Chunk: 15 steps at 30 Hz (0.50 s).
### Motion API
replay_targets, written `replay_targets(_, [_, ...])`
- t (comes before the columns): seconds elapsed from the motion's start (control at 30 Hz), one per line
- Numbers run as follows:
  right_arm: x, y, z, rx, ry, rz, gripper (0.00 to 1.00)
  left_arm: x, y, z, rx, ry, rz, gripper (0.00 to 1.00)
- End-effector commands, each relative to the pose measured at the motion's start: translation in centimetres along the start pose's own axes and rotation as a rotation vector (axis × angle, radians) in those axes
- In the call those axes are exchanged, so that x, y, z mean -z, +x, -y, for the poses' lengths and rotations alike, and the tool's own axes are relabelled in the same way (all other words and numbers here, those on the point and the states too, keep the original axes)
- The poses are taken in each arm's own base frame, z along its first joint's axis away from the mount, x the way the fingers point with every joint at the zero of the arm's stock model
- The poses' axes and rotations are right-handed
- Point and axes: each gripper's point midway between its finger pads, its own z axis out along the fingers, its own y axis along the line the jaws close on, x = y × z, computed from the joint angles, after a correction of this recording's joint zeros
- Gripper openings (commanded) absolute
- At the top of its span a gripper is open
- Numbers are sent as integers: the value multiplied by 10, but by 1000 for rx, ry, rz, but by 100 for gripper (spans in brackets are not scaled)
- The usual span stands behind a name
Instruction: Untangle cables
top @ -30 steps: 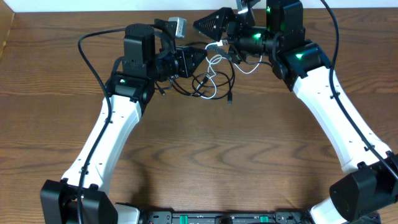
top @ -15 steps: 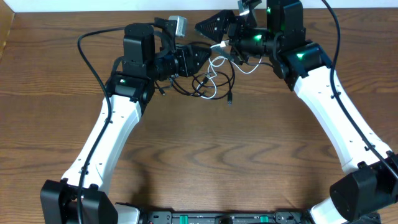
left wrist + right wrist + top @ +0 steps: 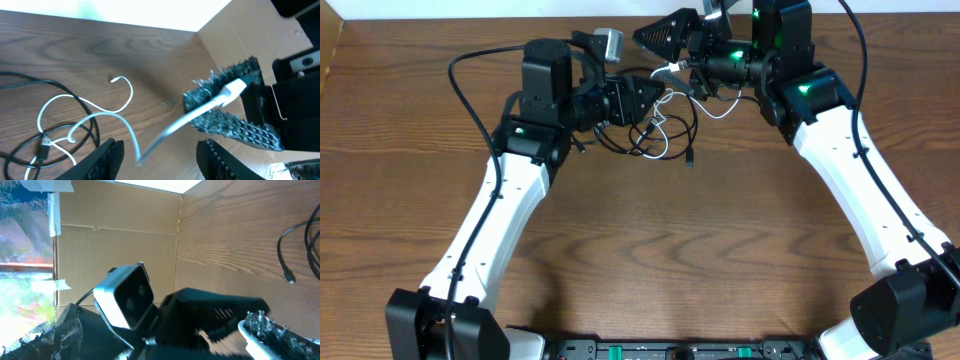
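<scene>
The cables (image 3: 660, 130) lie in a tangled heap of black and white loops on the wooden table (image 3: 650, 250), between the two grippers. My left gripper (image 3: 650, 95) (image 3: 160, 162) hovers open just left of the heap. The white cable (image 3: 90, 117) climbs, blurred, between its fingers without touching them. The cable's white plug (image 3: 233, 90) rests against a textured pad (image 3: 235, 127) of my right gripper (image 3: 675, 55), whose fingers stand wide apart. A black cable (image 3: 15, 150) loops round the white one, and a black plug (image 3: 688, 160) trails toward the front.
Cardboard walls stand at the sides of the table. The left arm's wrist camera (image 3: 608, 42) (image 3: 125, 297) sits right in front of the right gripper. Thick black arm wires (image 3: 470, 90) arc over the table.
My left gripper has gone from shut to open and edged slightly right, letting go of the white cable. The right gripper has stayed wide open, nearly still.
</scene>
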Motion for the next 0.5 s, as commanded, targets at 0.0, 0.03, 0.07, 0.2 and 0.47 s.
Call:
replay_targets(0.0, [2, 1, -5, -24, -18, -8, 99, -4, 2, 9, -64, 28, -12, 53])
replay_targets(0.03, [3, -1, -6, -33, -20, -5, 99, -4, 2, 9, -74, 28, -12, 52])
replay_targets(0.07, [3, -1, -7, -38, -24, -3, 99, -4, 2, 8, -78, 25, -11, 52])
replay_targets(0.2, [3, -2, -8, -34, -31, -3, 99, -4, 2, 8, -78, 25, -11, 45])
replay_targets(0.47, [3, -2, -6, 16, -22, 1, 99, -4, 1, 8, -78, 25, -10, 8])
